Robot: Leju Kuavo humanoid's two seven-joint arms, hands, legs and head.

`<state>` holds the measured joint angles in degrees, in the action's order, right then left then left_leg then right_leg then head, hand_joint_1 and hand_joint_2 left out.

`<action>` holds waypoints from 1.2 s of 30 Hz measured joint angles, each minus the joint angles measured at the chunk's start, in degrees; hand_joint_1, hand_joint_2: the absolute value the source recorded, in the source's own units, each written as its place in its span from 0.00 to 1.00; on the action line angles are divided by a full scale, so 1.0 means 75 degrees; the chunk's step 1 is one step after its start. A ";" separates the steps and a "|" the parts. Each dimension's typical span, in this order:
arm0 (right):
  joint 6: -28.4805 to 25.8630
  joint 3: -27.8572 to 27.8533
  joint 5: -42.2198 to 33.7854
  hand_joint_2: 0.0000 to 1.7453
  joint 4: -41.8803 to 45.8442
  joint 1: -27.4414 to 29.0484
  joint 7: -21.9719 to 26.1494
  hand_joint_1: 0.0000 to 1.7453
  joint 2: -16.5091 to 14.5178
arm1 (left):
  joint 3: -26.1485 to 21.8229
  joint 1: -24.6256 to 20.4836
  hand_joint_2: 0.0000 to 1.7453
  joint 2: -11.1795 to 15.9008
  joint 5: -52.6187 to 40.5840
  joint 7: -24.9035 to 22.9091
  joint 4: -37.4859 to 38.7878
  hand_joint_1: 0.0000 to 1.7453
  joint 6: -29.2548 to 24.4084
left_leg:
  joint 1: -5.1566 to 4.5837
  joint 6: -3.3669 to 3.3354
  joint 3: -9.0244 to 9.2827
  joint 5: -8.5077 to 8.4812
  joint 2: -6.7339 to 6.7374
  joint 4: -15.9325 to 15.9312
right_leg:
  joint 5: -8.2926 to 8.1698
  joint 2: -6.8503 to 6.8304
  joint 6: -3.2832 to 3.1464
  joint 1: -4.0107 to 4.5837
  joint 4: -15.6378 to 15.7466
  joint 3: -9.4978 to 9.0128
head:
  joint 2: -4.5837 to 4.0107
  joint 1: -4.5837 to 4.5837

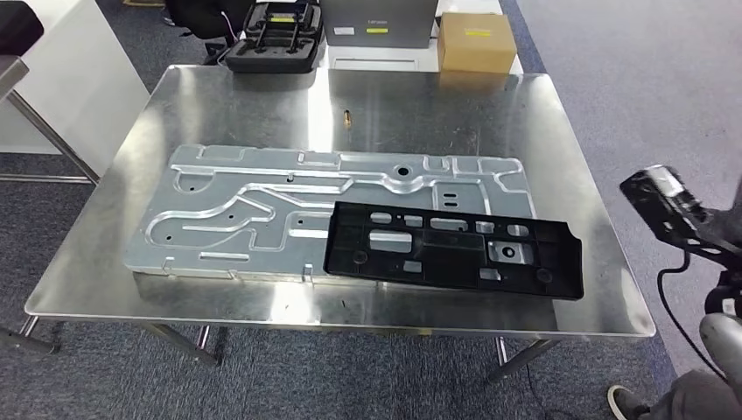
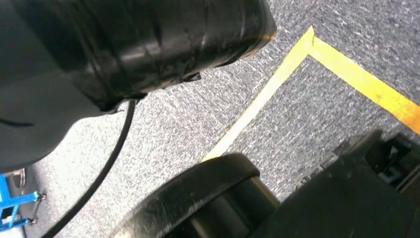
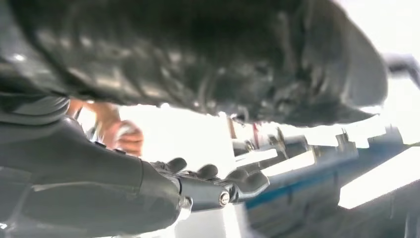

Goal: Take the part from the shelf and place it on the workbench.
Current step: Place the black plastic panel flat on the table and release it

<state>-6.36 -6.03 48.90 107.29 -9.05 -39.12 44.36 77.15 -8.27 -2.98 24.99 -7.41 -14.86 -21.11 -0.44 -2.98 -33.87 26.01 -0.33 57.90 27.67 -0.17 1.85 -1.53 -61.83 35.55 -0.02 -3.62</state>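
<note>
We look down on a workbench [image 1: 577,140] with a brushed, reflective steel top and rounded corners, standing on thin metal legs over grey-blue carpet. At far left a white cabinet [image 1: 83,83] stands beside the bench. On the left and middle of the top lies a long stamped metal panel [image 1: 262,210], pale silver, pressed with raised ribs, winding channels and small holes. Overlapping its near right corner lies the part [image 1: 451,249], a flat, matte black plastic plate, roughly rectangular with rounded corners and many rectangular cut-outs; it rests on the bench near the front edge, apart from either hand. A small brass-coloured piece [image 1: 346,116] sits alone on the far middle of the top. Beyond the far edge we see a black moulded case [image 1: 276,39], a grey box [image 1: 378,22] and a brown cardboard box [image 1: 475,41].

In the right wrist view, our right hand [image 3: 198,186], smooth grey with darker fingers [image 3: 247,181], holds nothing, its fingers extended and apart before a bright, blurred background. We cannot tell the state of the left hand; its wrist view shows speckled grey carpet crossed by yellow tape [image 2: 277,84].
</note>
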 joint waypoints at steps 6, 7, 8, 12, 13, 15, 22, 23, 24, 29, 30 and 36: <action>-0.2592 -0.0140 -0.0820 0.00 0.0551 0.0276 0.0377 0.00 -0.0244 | 0.0000 0.0001 0.00 -0.0002 -0.0011 0.0034 0.0000 0.00 -0.0002 | -0.0014 -0.0067 0.0014 -0.0021 0.0011 0.0003 | 0.0461 0.0010 0.0093 -0.0041 -0.1300 0.0534 | 0.0000 0.0024; -0.2941 -0.0136 -0.0857 0.00 0.0673 0.0293 0.0518 0.00 -0.0281 | 0.0000 0.0000 0.00 -0.0002 -0.0007 0.0040 0.0000 0.00 -0.0002 | -0.0011 -0.0047 0.0001 -0.0009 0.0008 0.0048 | 0.0226 0.0008 0.0106 -0.0060 -0.0837 0.0287 | 0.0000 0.0024; -0.3319 -0.0122 -0.0883 0.00 0.0817 0.0294 0.0667 0.00 -0.0324 | 0.0000 -0.0003 0.00 -0.0001 -0.0004 0.0045 0.0000 0.00 -0.0002 | -0.0019 -0.0015 -0.0025 0.0011 0.0002 0.0105 | 0.0065 0.0008 0.0108 -0.0065 -0.0388 0.0053 | 0.0000 0.0024; -0.4184 0.0130 -0.0534 0.00 0.1486 0.0308 0.1095 0.00 -0.0520 | 0.0000 -0.0011 0.00 0.0004 -0.0027 0.0050 0.0000 0.00 -0.0004 | -0.0055 0.0132 -0.0125 0.0028 -0.0015 0.0261 | -0.0108 0.0046 -0.0058 -0.0009 0.0147 -0.0189 | 0.0000 0.0004; -0.4278 0.0250 -0.0366 0.00 0.1661 0.0299 0.1218 0.00 -0.0603 | 0.0000 -0.0013 0.00 0.0004 -0.0035 0.0049 0.0000 0.00 -0.0004 | -0.0048 0.0171 -0.0145 0.0031 -0.0015 0.0264 | -0.0136 0.0042 -0.0109 -0.0012 0.0153 -0.0168 | 0.0000 0.0006; -0.4377 0.0503 -0.0099 0.00 0.2017 0.0274 0.1452 0.00 -0.0789 | 0.0000 -0.0024 0.00 0.0004 -0.0039 0.0043 0.0000 0.00 -0.0003 | -0.0020 0.0257 -0.0264 0.0296 -0.0010 0.0517 | -0.0213 0.0025 -0.0227 -0.0016 0.0183 -0.0116 | 0.0000 -0.0007; -0.4383 0.1034 0.0134 0.00 0.2938 0.0318 0.3040 0.00 -0.1815 | 0.0000 -0.0052 0.00 0.0004 -0.0065 0.0001 0.0000 0.00 -0.0006 | 0.0050 0.0327 -0.0107 0.1121 0.0000 0.1412 | -0.0549 -0.0024 -0.0360 0.0094 0.0189 0.0299 | 0.0000 -0.0036; -0.4383 0.1112 0.0156 0.00 0.3041 0.0381 0.3367 0.00 -0.2065 | 0.0000 -0.0068 0.00 0.0005 -0.0069 -0.0007 0.0000 0.00 -0.0008 | 0.0042 0.0288 0.0251 0.0997 -0.0002 0.0869 | -0.0607 -0.0024 -0.0353 0.0103 0.0189 0.0346 | 0.0000 -0.0034; -0.4383 0.1203 0.0128 0.00 0.3131 0.0455 0.3702 0.00 -0.2317 | 0.0000 -0.0084 0.00 0.0007 -0.0074 -0.0015 0.0000 0.00 -0.0013 | 0.0020 0.0251 0.0530 0.0873 -0.0006 0.0417 | -0.0662 -0.0025 -0.0331 0.0114 0.0199 0.0376 | 0.0000 -0.0030; -0.4382 0.1607 -0.1459 0.00 0.3239 0.1053 0.5930 0.00 -0.3672 | 0.0000 -0.0095 0.00 0.0016 -0.0066 -0.0140 0.0000 0.00 -0.0026 | -0.0050 0.0084 0.0663 0.0488 0.0004 -0.0084 | -0.0873 -0.0016 -0.0126 0.0093 0.0323 0.0398 | 0.0003 -0.0024; -0.4382 0.1651 -0.1853 0.00 0.3220 0.1196 0.6360 0.00 -0.3937 | 0.0001 -0.0091 0.00 0.0020 -0.0055 -0.0168 0.0000 0.00 -0.0024 | -0.0037 0.0036 0.0621 0.0368 0.0020 -0.0150 | -0.0695 -0.0004 -0.0100 0.0090 0.0217 0.0451 | 0.0003 -0.0011; -0.4380 0.2019 -0.3287 0.00 0.2870 0.1852 0.7790 0.00 -0.5221 | 0.0001 -0.0088 0.00 0.0039 -0.0066 -0.0244 0.0000 0.00 -0.0065 | -0.0022 -0.0046 -0.0025 -0.0173 0.0082 -0.0176 | 0.0622 0.0011 -0.0034 0.0061 -0.1692 0.0592 | 0.0003 0.0036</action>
<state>-39.21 9.11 24.24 128.82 4.84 19.30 5.20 77.17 -8.93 -2.68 24.50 -9.25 -14.86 -21.61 -0.61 -3.33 -34.06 24.72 0.29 56.58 32.33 -0.08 1.59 -1.07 -74.52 39.99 0.00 -3.35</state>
